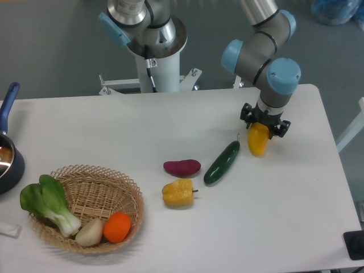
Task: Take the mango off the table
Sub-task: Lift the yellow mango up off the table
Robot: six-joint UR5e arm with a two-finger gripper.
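Overhead, claw (261,126) gripping mango (257,141)

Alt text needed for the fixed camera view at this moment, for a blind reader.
The robot's hand is down over the top end of a mango on a white table. Left of it lie a cucumber, a purple sweet potato and a yellow pepper; a basket holds greens, an onion and an orange.

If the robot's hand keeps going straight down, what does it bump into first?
The hand points down and is already around the top of the mango. Going further, the mango comes first, then probably the table under it.
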